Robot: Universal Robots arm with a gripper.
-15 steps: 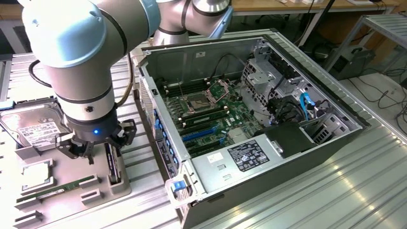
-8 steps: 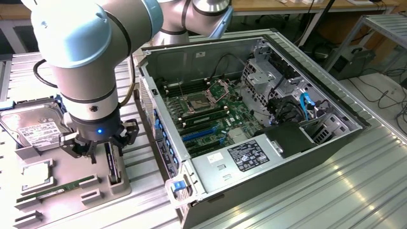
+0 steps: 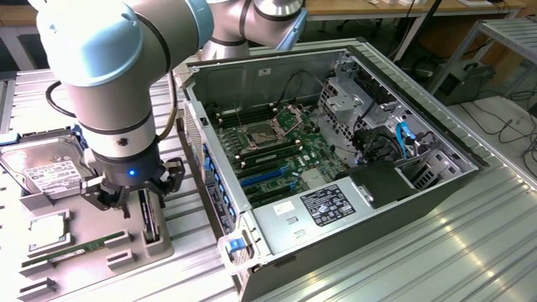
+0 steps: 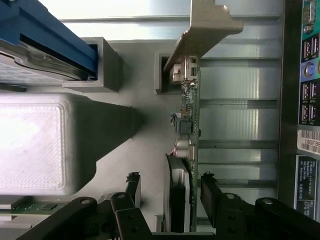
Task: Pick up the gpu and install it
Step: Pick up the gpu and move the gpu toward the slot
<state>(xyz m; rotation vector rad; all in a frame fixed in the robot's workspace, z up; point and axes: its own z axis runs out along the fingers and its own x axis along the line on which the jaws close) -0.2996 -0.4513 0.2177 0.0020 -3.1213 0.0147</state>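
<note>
The gpu (image 3: pixel 150 221) stands on its long edge in a slot of the grey holder tray (image 3: pixel 147 255) at the exterior view's left, beside the open computer case (image 3: pixel 336 157). In the wrist view the gpu (image 4: pixel 190 117) is edge-on, a green board with its silver bracket (image 4: pixel 207 30) at the far end. My gripper (image 3: pixel 134 192) hangs directly over the card, open. Its black fingers (image 4: pixel 133 186) straddle the near end of the card (image 4: pixel 170 186). One finger sits close beside the board; the other has a gap to it.
A silver hard drive (image 3: pixel 46 167), a CPU (image 3: pixel 49 229) and a RAM stick (image 3: pixel 77 246) lie in the same tray. The motherboard (image 3: pixel 277 151) with blue slots (image 3: pixel 264 176) lies inside the case. The case's rear ports (image 4: pixel 308 75) are close beside the tray.
</note>
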